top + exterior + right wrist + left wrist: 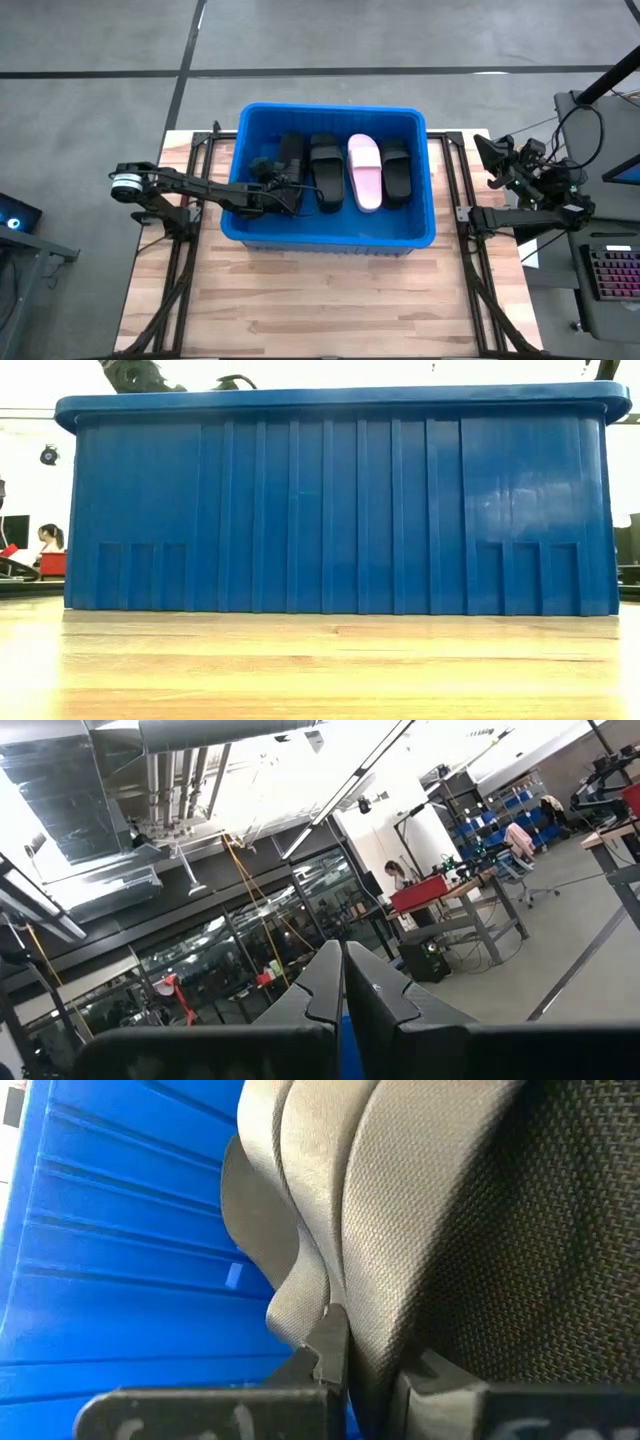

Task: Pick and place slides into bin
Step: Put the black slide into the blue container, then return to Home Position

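Note:
The blue bin [330, 232] stands mid-table, and its ribbed wall [330, 500] fills the low view. Three slides lie side by side on its floor: a black one [325, 172], a pale pink one [365, 172] and another black one [397, 168]. A further black slide [291, 156] sits at the bin's left end. My left gripper [281, 190] reaches over the left rim and is shut on it. My right gripper [342, 982] is shut on nothing. It is parked off the table's right edge [497, 156] and points up into the room. My left gripper pinches a thin woven edge of the black slide [332, 1302] between its two fingers [312, 1352]. The textured body of the slide [450, 1210] fills the view just past them. The fingers enter from the table's left, slanting down into the bin. Whether the slide rests on the bin floor I cannot tell.
The bin takes up the middle of the wooden table, with bare wood [320, 300] toward the near edge. Dark frame rails [185, 250] run along both sides of the table. A keyboard [612, 270] and a desk lie beyond the right edge.

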{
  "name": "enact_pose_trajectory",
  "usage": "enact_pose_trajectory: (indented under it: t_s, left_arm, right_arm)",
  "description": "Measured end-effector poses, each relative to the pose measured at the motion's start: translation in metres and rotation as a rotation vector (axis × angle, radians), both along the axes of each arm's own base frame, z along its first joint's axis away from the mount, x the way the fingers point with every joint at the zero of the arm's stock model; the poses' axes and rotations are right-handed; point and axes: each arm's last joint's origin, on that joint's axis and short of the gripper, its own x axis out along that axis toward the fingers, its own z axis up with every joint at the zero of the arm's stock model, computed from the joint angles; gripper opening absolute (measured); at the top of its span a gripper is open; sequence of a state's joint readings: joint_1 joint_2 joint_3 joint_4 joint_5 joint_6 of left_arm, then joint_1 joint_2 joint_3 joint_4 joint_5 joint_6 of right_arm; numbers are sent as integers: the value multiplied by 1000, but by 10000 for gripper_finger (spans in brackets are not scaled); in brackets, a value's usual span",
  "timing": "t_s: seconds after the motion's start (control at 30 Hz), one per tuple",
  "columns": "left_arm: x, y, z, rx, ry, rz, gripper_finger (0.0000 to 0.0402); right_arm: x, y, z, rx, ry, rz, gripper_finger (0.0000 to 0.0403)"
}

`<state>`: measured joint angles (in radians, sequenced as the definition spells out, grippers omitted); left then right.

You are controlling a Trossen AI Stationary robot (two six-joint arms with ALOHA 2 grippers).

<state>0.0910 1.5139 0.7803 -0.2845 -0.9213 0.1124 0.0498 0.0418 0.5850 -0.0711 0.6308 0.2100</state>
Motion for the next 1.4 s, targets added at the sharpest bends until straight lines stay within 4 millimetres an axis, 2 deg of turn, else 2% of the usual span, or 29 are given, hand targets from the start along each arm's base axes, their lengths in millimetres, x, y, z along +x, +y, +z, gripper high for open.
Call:
enact_pose_trajectory:
  t_s: [0.1, 0.2, 0.7, 0.9, 1.13, 1.4]
  left_arm:
    - [1, 0, 1, -2, -9, -4, 5]
    - [2, 1, 3, 1, -16, -19, 27]
    - [3, 0, 6, -7, 16, -67, 219]
    - [-1, -2, 12, -49, 23, -124, 279]
    - [-9, -5, 34, -110, -58, -203, 316]
    - [-21, -6, 57, -57, -67, -272, 323]
  right_arm:
    - [0, 0, 0, 0, 0, 0, 9]
    - [0, 0, 0, 0, 0, 0, 9]
    - [0, 0, 0, -1, 2, 1, 9]
    - [0, 0, 0, -1, 2, 0, 9]
    - [0, 0, 0, -1, 3, 1, 9]
    - [1, 0, -1, -7, 9, -3, 9]
